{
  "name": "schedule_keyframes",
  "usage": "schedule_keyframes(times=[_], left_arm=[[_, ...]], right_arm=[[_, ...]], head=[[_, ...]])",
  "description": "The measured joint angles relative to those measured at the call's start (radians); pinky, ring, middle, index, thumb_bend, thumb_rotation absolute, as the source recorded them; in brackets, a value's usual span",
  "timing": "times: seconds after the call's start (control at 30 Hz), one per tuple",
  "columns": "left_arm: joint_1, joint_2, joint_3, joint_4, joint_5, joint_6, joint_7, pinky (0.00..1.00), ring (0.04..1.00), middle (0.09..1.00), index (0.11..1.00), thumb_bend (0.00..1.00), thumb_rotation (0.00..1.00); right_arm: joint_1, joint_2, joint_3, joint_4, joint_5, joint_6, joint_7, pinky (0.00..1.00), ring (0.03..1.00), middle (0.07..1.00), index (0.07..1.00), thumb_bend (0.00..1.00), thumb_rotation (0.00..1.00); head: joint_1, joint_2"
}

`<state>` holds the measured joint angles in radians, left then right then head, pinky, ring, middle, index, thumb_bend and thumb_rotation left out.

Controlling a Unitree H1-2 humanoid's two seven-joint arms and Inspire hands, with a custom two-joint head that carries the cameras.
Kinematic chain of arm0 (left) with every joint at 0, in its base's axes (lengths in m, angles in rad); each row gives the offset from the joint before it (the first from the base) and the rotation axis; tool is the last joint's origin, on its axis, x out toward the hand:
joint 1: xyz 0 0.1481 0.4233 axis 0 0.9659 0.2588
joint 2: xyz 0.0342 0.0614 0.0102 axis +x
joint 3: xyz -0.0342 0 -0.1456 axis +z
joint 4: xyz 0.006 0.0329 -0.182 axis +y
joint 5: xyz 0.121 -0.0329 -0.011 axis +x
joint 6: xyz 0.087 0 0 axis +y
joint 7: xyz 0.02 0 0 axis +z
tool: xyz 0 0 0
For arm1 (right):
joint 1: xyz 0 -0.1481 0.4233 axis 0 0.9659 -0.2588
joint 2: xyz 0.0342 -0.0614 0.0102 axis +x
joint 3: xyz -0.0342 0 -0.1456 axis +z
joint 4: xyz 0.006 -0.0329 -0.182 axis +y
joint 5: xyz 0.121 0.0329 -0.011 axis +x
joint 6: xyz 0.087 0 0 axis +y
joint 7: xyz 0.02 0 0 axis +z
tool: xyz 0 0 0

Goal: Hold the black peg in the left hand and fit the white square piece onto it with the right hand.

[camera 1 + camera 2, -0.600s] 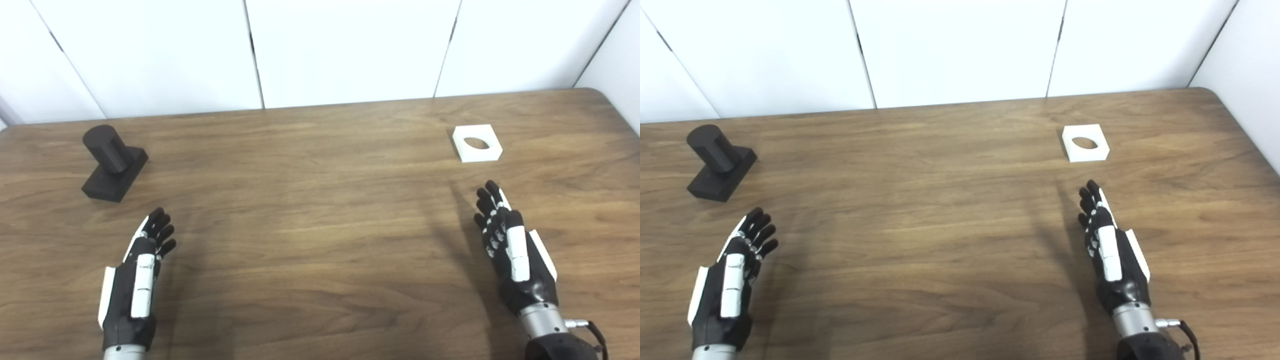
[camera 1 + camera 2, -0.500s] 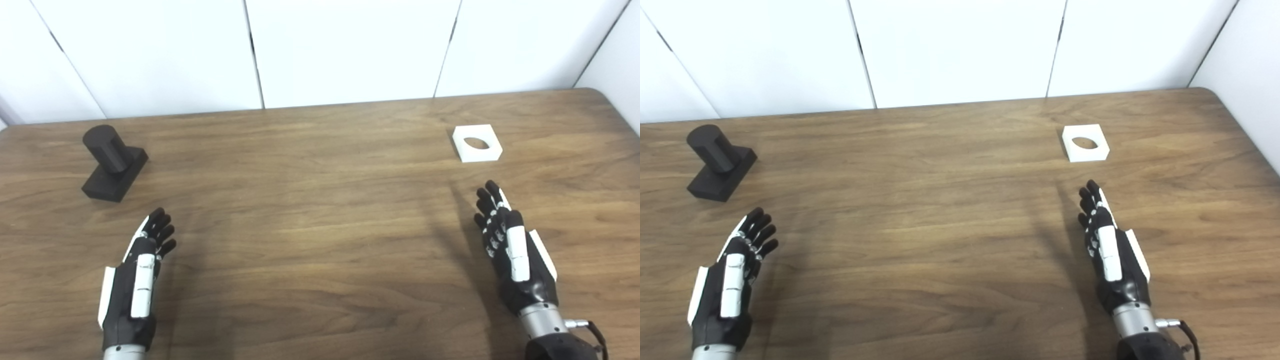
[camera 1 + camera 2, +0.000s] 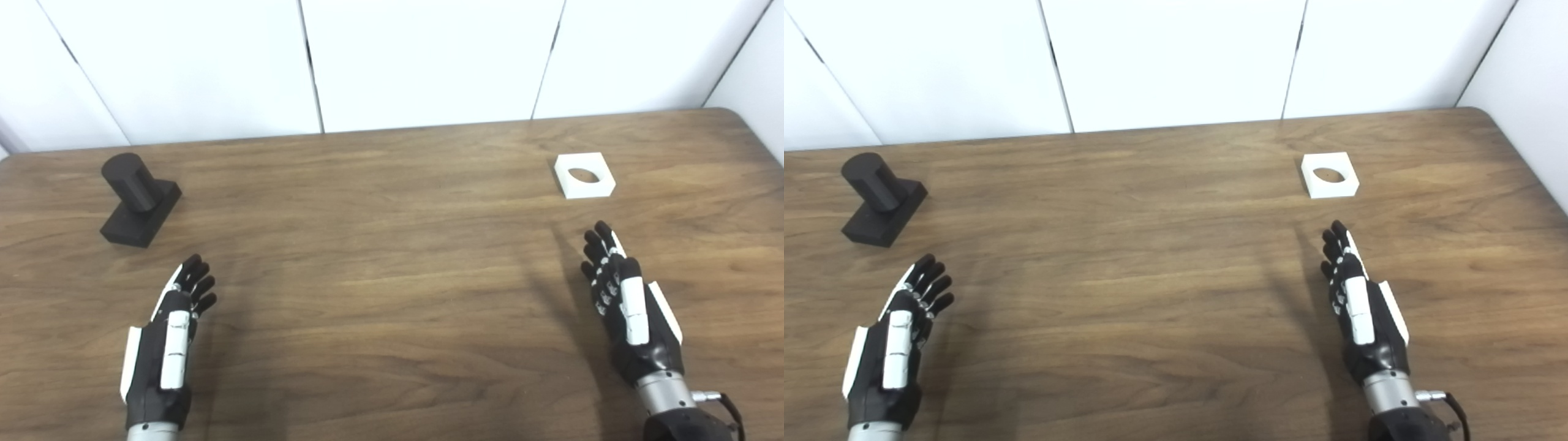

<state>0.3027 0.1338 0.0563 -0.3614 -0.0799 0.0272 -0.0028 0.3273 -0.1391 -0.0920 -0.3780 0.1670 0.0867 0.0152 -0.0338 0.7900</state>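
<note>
A black peg [image 3: 139, 198], a round post on an oblong base, stands on the wooden table [image 3: 380, 257] at the far left. A white square piece [image 3: 584, 175] with a round hole lies flat at the far right. My left hand [image 3: 168, 343] is open and empty near the front left, well short of the peg. My right hand [image 3: 625, 306] is open and empty near the front right, a short way in front of the white piece. Both show again in the right eye view, the left hand [image 3: 894, 352] and the right hand [image 3: 1360, 309].
White wall panels [image 3: 429, 61] stand along the table's back edge and on the right side. The table's rounded back right corner [image 3: 735, 113] lies close to the white piece.
</note>
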Motion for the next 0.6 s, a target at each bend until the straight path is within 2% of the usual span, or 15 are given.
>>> schedule_keyframes(times=[0.07,0.1,0.17,0.2,0.33,0.43,0.47,0.57,0.6], left_arm=[[0.0,-0.001,-0.004,0.0,0.002,0.0,0.0,0.88,0.898,0.914,0.912,0.57,0.92],[0.0,-0.001,-0.008,0.0,0.006,0.0,0.001,0.88,0.9,0.917,0.912,0.58,0.93],[0.0,-0.002,-0.018,0.0,0.023,0.0,0.002,0.89,0.909,0.926,0.919,0.59,0.94],[0.001,-0.003,-0.023,0.0,0.027,0.0,0.002,0.91,0.921,0.931,0.922,0.6,0.94],[0.006,-0.007,-0.044,0.001,0.039,-0.002,0.005,0.9,0.924,0.932,0.922,0.6,0.92],[0.01,-0.01,-0.066,0.011,0.057,-0.028,0.008,0.89,0.928,0.934,0.924,0.6,0.92],[0.01,-0.011,-0.073,0.016,0.065,-0.044,0.01,0.89,0.929,0.936,0.925,0.6,0.92],[0.01,-0.012,-0.091,0.04,0.078,-0.068,0.018,0.9,0.933,0.941,0.923,0.63,0.92],[0.01,-0.012,-0.095,0.048,0.08,-0.07,0.021,0.9,0.934,0.942,0.922,0.63,0.92]], right_arm=[[0.0,-0.001,-0.001,0.0,0.002,0.0,0.0,1.0,1.0,0.989,1.0,0.65,1.0],[0.0,-0.001,-0.002,0.0,0.004,0.0,0.002,1.0,1.0,0.991,1.0,0.65,1.0],[0.0,-0.003,-0.006,0.0,0.012,0.0,0.008,1.0,1.0,0.992,1.0,0.65,1.0],[0.001,-0.004,-0.01,0.0,0.017,0.0,0.01,1.0,1.0,0.994,1.0,0.64,1.0],[0.003,-0.013,-0.026,0.005,0.03,-0.004,0.031,1.0,1.0,1.0,1.0,0.62,1.0],[0.008,-0.02,-0.037,0.014,0.04,-0.011,0.041,1.0,1.0,1.0,1.0,0.64,1.0],[0.009,-0.022,-0.04,0.019,0.041,-0.018,0.045,1.0,1.0,1.0,1.0,0.64,1.0],[0.008,-0.03,-0.045,0.026,0.045,-0.025,0.058,1.0,1.0,1.0,1.0,0.66,1.0],[0.008,-0.032,-0.047,0.03,0.046,-0.028,0.063,1.0,1.0,1.0,1.0,0.67,1.0]], head=[[0.029,-0.006],[0.078,-0.018],[0.113,-0.026],[0.153,-0.04],[0.21,-0.066],[0.268,-0.107],[0.308,-0.144],[0.34,-0.178],[0.341,-0.178]])
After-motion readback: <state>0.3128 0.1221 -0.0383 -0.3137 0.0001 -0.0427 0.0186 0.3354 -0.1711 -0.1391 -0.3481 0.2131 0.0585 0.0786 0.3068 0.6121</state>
